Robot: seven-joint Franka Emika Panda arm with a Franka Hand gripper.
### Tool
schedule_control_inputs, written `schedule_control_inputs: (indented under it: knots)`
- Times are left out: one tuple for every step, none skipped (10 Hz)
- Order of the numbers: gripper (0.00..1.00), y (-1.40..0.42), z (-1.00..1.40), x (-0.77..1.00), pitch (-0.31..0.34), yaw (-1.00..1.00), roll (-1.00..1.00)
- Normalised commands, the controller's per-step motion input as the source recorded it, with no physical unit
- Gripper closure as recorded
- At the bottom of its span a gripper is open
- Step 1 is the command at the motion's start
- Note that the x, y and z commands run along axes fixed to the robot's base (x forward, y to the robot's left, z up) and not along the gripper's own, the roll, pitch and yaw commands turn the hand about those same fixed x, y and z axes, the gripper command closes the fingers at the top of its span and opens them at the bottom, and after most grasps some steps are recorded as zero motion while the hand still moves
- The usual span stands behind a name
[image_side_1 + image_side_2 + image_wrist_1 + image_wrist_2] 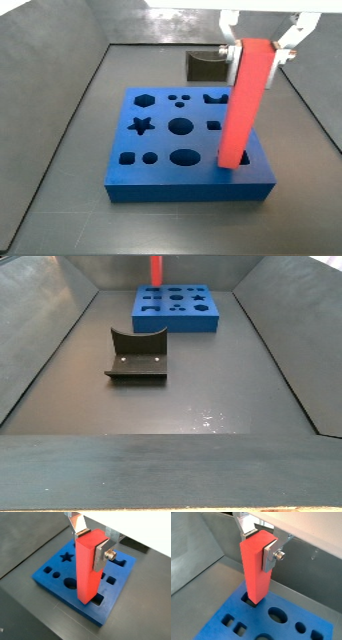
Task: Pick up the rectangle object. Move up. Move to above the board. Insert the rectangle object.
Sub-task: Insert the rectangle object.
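My gripper is shut on the top of the rectangle object, a long red bar held upright over the board. The gripper and the bar show the same way in both wrist views. The board is a flat blue slab with star, round and square cut-outs. The bar's lower end meets a dark rectangular cut-out near a corner of the board; how deep it sits I cannot tell. A side view shows the bar, gripper and board.
The dark fixture stands on the grey floor apart from the board, and shows behind the board in a side view. Sloping grey walls enclose the floor. The bar's lower part shows at the frame's top edge.
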Motion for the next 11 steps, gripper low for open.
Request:
schedule_control_inputs:
  knots:
    - [1.0, 0.0, 0.0, 0.32, -0.023, -0.76, 0.0]
    - [1.0, 0.0, 0.0, 0.22, 0.0, -0.82, 0.0]
    - [1.0, 0.0, 0.0, 0.09, 0.069, -0.83, 0.0]
    - [1.0, 0.0, 0.0, 0.01, 0.177, -0.83, 0.0]
    - [1.0, -0.06, 0.0, 0.08, 0.131, -0.76, 0.03]
    - [1.0, -0.07, 0.0, 0.0, 0.149, -0.77, 0.09]
    - [1.0, -0.08, 0.0, 0.01, 0.097, -0.81, 0.03]
    - [1.0, -0.04, 0.0, 0.05, 0.0, -0.87, 0.0]
    - [1.0, -0.03, 0.0, -0.1, -0.089, -0.33, 0.0]
    - [1.0, -0.04, 0.0, -0.19, -0.017, -0.31, 0.0]
    - [1.0, -0.03, 0.0, -0.15, 0.0, -0.33, 0.0]
